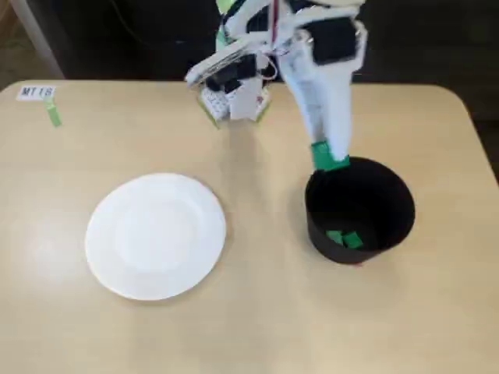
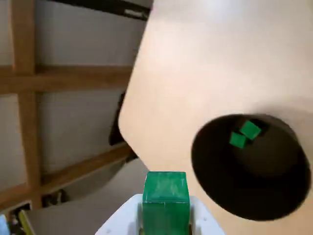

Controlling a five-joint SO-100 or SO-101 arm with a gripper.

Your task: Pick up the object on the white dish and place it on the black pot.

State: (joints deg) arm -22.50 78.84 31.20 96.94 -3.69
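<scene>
Fixed view: arm leans down over black pot [image 1: 359,209] rim; end effector [image 1: 328,156] clamps green cube [image 2: 166,187].

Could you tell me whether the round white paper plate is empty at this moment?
Empty. The round white paper plate shows only bare surface in the fixed view, while two small green cubes lie inside the matte black pot.

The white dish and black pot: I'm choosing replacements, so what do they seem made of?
The white dish looks like paper: matte white, with a thin, faintly ribbed rim. The black pot seems plastic or coated metal, hard to tell: matte, smooth straight wall, no shine.
</scene>
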